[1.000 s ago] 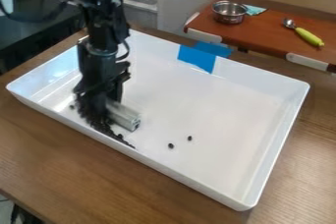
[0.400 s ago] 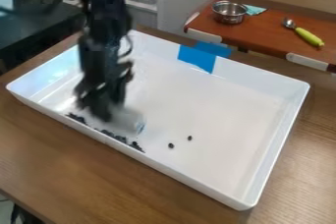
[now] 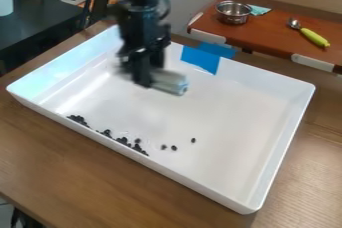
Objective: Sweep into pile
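the pincer was over the back part of the white tray, closed on a pale bar that stuck out to its right; the blur made it impossible to tell whether the bar touched the tray's floor. in the tray, on the camera's side of the pincer and well apart from it, dark beans lay in an uneven line of clumps along the near wall. a few loose beans lay to the right of that line, between it and the middle of the floor. just right of the bar and a little behind it, blue tape crossed the tray's far wall. farther behind the pincer and to its right, a metal pot stood on a reddish side table, near a spoon with a green handle.
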Tool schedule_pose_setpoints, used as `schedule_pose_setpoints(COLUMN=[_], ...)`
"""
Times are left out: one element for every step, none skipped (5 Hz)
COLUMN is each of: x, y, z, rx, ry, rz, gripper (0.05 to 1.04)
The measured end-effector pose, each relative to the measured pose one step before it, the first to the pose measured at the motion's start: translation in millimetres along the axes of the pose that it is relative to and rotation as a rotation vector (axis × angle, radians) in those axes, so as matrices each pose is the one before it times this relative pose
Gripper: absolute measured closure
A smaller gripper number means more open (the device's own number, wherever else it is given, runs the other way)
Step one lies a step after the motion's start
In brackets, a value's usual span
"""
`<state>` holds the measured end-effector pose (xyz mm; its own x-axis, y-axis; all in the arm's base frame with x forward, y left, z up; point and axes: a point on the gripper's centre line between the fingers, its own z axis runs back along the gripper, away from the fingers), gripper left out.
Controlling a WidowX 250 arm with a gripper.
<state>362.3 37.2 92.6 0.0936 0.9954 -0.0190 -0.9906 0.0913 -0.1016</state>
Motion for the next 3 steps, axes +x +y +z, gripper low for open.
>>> schedule_pose_setpoints(x=[-32.78, -35.81, -29.59], y=[-20.64, -17.68, -9.34], z=[-13.4, -6.25, -11.72], rx=[0.0045, -0.0577, -0.0106], ry=[0.0185, -0.0497, -0.0263], rz=[-0.1211, -0.1669, -0.09], gripper=[0.692, 0.692, 0.692])
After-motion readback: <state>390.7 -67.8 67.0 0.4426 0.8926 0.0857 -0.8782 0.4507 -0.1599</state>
